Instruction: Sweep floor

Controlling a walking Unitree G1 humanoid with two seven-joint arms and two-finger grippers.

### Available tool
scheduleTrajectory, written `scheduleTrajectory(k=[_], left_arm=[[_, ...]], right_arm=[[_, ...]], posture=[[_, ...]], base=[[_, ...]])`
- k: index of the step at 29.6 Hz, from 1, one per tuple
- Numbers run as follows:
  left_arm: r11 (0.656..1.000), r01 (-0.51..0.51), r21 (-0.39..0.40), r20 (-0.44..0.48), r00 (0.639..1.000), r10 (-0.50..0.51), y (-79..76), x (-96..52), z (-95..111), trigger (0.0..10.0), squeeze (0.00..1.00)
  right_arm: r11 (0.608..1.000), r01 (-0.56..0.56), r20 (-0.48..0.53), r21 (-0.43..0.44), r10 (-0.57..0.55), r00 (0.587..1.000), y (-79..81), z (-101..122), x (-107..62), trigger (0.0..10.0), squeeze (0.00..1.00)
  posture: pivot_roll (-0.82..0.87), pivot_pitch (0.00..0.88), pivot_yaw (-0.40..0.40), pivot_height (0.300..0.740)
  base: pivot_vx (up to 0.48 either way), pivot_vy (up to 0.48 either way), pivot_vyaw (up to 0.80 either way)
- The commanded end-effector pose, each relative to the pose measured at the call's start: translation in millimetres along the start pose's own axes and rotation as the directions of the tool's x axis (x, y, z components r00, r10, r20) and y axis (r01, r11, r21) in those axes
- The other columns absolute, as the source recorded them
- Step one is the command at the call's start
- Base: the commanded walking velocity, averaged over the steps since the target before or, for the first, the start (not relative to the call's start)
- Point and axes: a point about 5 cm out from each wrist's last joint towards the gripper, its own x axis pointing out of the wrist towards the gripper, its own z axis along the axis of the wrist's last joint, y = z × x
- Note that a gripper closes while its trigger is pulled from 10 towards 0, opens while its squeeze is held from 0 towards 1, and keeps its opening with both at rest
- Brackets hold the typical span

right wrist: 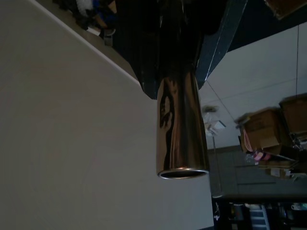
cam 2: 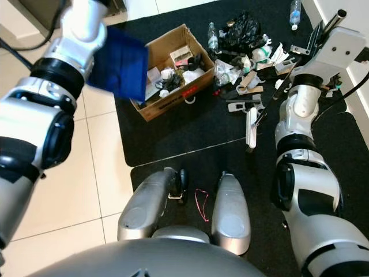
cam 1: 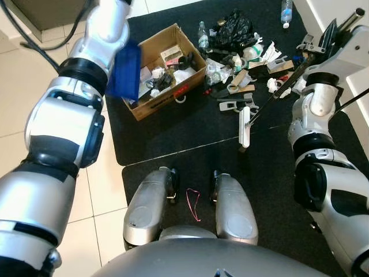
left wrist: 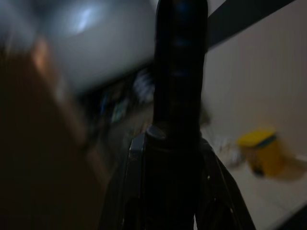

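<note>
closest to you are the robot's two silver feet [cam 1: 190, 210] on the black mat [cam 1: 173, 138], with a thin red string [cam 1: 194, 203] lying between them. a little further, the white broom head [cam 1: 244, 127] rests on the mat, and its thin dark handle [cam 1: 277, 92] goes up to the right gripper [cam 1: 331, 32], which is raised at the right side. in the right wrist view you see a shiny metal tube [right wrist: 182, 129] coming out from between the dark fingers, so this gripper is closed around the handle. on the left side, the left arm is lifted high and a blue dustpan [cam 2: 121, 63] sits at its end, above the mat edge and the tile floor [cam 1: 109, 190]; the left wrist view is dark and blurred, with a black bar [left wrist: 178, 72] down the middle, so you cannot tell how those fingers stand. beyond the broom head there is an open cardboard box [cam 1: 164, 69] full of small things, and just beside it, to the right, a pile of trash [cam 1: 242, 57] with a black bag [cam 1: 233, 26] and a plastic bottle [cam 1: 203, 36]. another bottle [cam 1: 286, 11] lies far away near the wall.
</note>
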Motion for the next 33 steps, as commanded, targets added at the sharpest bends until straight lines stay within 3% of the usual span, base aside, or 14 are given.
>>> scheduleTrajectory(k=[1, 2, 4, 5, 9, 16, 18, 19, 22, 25, 27, 33], left_arm=[[0.968, -0.186, -0.168, -0.175, 0.972, 0.157, 17.9, -1.1, -16, 10.0, 0.0], [0.968, -0.186, -0.168, -0.175, 0.972, 0.157, 17.9, -1.1, -16, 10.0, 0.0], [0.925, -0.297, -0.237, -0.232, 0.942, 0.243, 33.0, 1.2, -18, 10.0, 0.0], [0.925, -0.297, -0.237, -0.232, 0.942, 0.243, 33.0, 1.2, -18, 10.0, 0.0], [0.834, -0.413, -0.366, -0.317, 0.898, 0.306, 53.6, 4.6, -20, 10.0, 0.0], [0.835, -0.391, -0.387, -0.311, 0.908, 0.28, 55.1, 3.0, -21, 10.0, 0.0], [0.843, -0.243, -0.479, -0.253, 0.958, 0.133, 35.0, -7.0, -24, 10.0, 0.0], [0.843, -0.243, -0.479, -0.253, 0.958, 0.133, 35.0, -7.0, -24, 10.0, 0.0], [0.802, -0.06, -0.595, -0.158, 0.986, -0.043, 2.1, -28.8, -22, 10.0, 0.0], [0.804, 0.003, -0.595, -0.122, 0.988, -0.094, -9.1, -39.8, -21, 10.0, 0.0], [0.814, 0.09, -0.574, -0.091, 0.981, -0.173, -28.5, -57.9, -20, 10.0, 0.0], [0.825, 0.194, -0.532, -0.047, 0.965, -0.257, -45.6, -79.5, -16, 10.0, 0.0]], right_arm=[[1.0, 0.009, 0.021, -0.004, -0.009, 1.0, -3.7, 1, -1.8, 10.0, 0.0], [1.0, 0.009, 0.021, -0.004, -0.009, 1.0, -3.7, 1, -1.8, 10.0, 0.0], [1.0, 0.007, 0.02, -0.005, -0.007, 1.0, -4.0, 1, -2.2, 10.0, 0.0], [1.0, 0.007, 0.02, -0.005, -0.007, 1.0, -4.0, 1, -2.2, 10.0, 0.0], [1.0, 0.001, 0.017, -0.005, -0.001, 1.0, -2.8, 0, -2.1, 10.0, 0.0], [1.0, -0.002, 0.016, -0.003, 0.002, 1.0, -1.8, 0, -2.2, 10.0, 0.0], [1.0, -0.014, 0.0, 0.01, 0.014, 1.0, 0.1, -3, -4.0, 10.0, 0.0], [1.0, -0.014, 0.0, 0.01, 0.014, 1.0, 0.1, -3, -4.0, 10.0, 0.0], [0.999, -0.031, -0.076, 0.024, 0.032, 0.997, 2.5, -12, -7.2, 10.0, 0.0], [0.998, -0.058, -0.125, 0.002, 0.058, 0.99, 5.0, -18, -9.9, 10.0, 0.0], [0.997, -0.077, -0.2, 0.03, 0.081, 0.976, 9.9, -28, -15.6, 10.0, 0.0], [0.995, -0.088, -0.264, 0.037, 0.095, 0.96, 15.2, -37, -22.2, 10.0, 0.0]], posture=[[0.13, 0.136, 0.06, 0.74], [0.13, 0.136, 0.06, 0.74], [0.13, 0.134, 0.059, 0.74], [0.13, 0.134, 0.059, 0.74], [0.13, 0.13, 0.061, 0.74], [0.14, 0.127, 0.06, 0.74], [0.14, 0.127, 0.055, 0.74], [0.14, 0.127, 0.055, 0.74], [0.14, 0.126, 0.052, 0.74], [0.14, 0.127, 0.051, 0.74], [0.14, 0.13, 0.047, 0.74], [0.14, 0.128, 0.045, 0.74]], base=[[0.0, 0.0, 0.0], [0.0, 0.0, 0.0], [0.0, 0.0, 0.0], [0.0, 0.0, 0.0], [0.0, 0.0, 0.0], [0.0, 0.0, 0.0], [0.0, 0.0, 0.0], [0.0, 0.0, 0.0], [0.0, 0.0, 0.0], [0.0, 0.0, 0.0], [0.0, 0.0, 0.0], [0.0, 0.0, 0.0]])
